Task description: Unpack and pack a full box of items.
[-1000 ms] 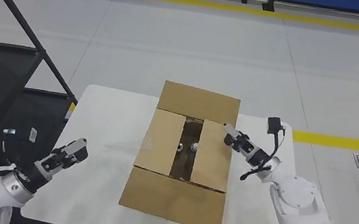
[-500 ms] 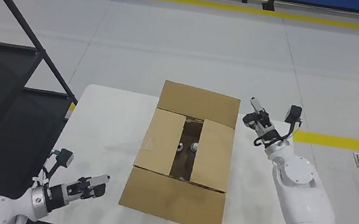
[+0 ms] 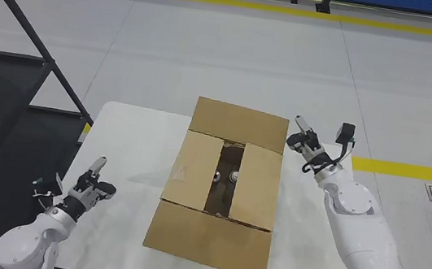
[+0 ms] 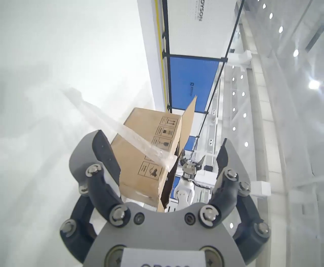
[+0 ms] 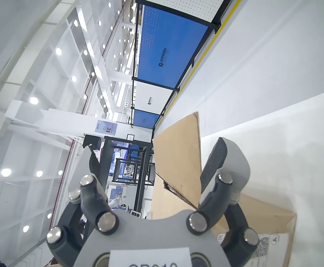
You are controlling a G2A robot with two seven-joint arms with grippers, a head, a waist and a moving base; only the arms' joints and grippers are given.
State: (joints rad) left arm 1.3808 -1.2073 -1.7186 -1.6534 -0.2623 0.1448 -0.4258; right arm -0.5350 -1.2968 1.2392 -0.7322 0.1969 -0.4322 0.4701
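A brown cardboard box (image 3: 217,217) stands mid-table, its far flap (image 3: 240,123) folded back and its two side flaps nearly closed. Through the gap between them I see round tops of items (image 3: 227,175) inside. My left gripper (image 3: 95,181) is open and empty near the table's front left, apart from the box. The left wrist view looks between the open fingers (image 4: 102,149) at the box (image 4: 141,151), with a strip of clear tape (image 4: 141,144) peeling off its side. My right gripper (image 3: 299,132) is open beside the box's far right corner; its wrist view shows the flap (image 5: 177,156) between its fingers (image 5: 217,156).
The white table (image 3: 129,143) has bare room left of the box and a narrower strip on the right (image 3: 300,244). A black metal frame (image 3: 15,100) stands off the table's left edge. The far-off right gripper (image 4: 191,161) shows in the left wrist view.
My right gripper has moved from the right flap to the box's far right corner. My left arm swung toward the front edge, then back out to the left.
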